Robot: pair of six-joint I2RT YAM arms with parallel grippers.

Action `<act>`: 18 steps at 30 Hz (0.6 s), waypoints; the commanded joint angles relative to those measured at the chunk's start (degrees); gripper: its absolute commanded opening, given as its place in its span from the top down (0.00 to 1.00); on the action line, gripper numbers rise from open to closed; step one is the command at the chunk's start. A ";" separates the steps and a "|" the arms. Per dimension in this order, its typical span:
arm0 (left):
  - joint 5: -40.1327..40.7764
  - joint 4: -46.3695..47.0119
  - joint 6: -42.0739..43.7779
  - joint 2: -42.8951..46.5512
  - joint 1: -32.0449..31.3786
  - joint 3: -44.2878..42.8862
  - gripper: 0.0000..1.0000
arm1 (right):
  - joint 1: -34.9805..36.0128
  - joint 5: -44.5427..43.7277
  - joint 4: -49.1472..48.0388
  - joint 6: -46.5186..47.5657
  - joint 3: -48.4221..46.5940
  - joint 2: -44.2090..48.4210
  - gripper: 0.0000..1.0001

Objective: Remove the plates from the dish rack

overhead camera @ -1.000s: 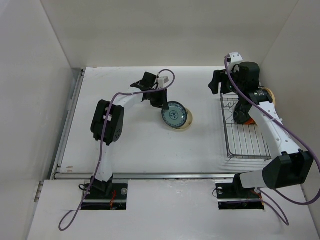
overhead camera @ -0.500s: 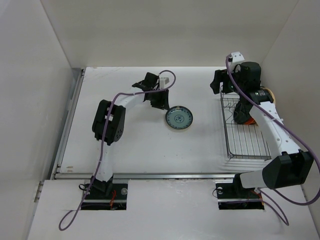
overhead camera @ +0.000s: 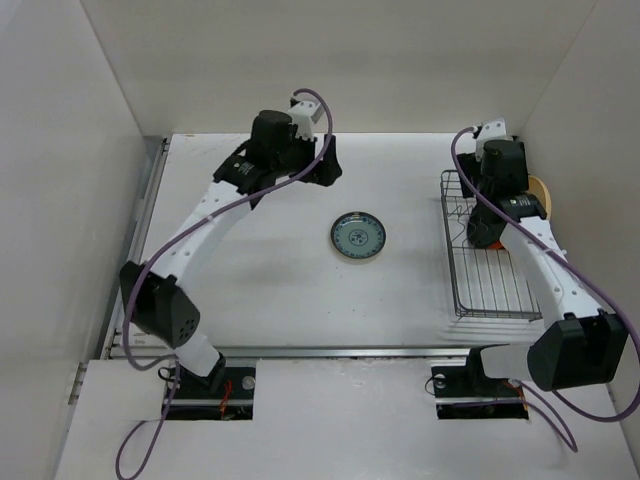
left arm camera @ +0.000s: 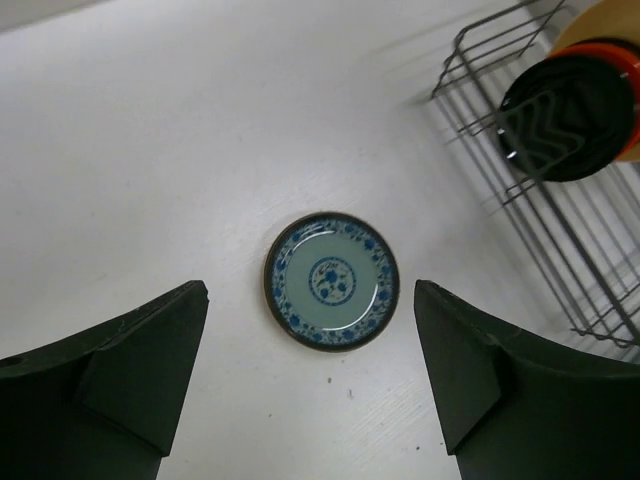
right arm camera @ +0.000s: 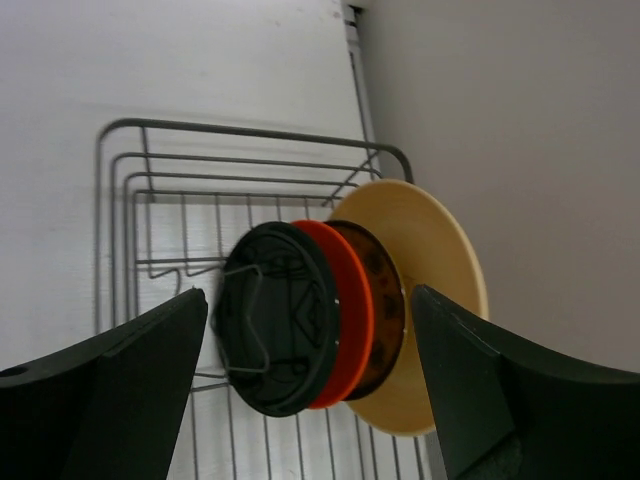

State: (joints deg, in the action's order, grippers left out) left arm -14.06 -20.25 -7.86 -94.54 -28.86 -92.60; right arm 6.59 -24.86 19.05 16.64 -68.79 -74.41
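Now, teal-blue plate [overhead camera: 357, 238] flat on the table [overhead camera: 270, 290].
Left claw [left arm camera: 310, 300] gapes above it; right claw [right arm camera: 307, 305], also apart, faces four plates [right arm camera: 300, 345] upright in the dish rack [right arm camera: 150, 200].

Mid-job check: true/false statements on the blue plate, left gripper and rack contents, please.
The blue plate lies flat on the table, outside the dish rack. True.
The left gripper is shut on it. False: it is open, clear of the plate.
The dish rack is empty. False: black plate, orange plate, dark patterned plate and tan plate stand in it.
The tan plate is the largest there. True.
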 commanded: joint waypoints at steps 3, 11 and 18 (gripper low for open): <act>-5.01 1.44 -0.65 1.91 0.03 1.90 0.20 | -2.11 -8.27 -1.39 3.31 0.42 -1.78 0.16; -3.34 1.97 -4.97 1.38 2.93 1.89 0.20 | -4.39 -7.57 0.99 2.25 0.94 -7.15 0.42; -3.34 1.44 -4.97 0.86 2.93 1.37 0.20 | -5.71 -6.95 2.92 1.73 1.47 -10.57 0.50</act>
State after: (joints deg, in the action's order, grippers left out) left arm -17.34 -19.94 -11.90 -95.39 -25.78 -90.35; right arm 1.45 -31.33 21.61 18.63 -67.55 -84.55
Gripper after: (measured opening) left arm 0.806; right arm 0.503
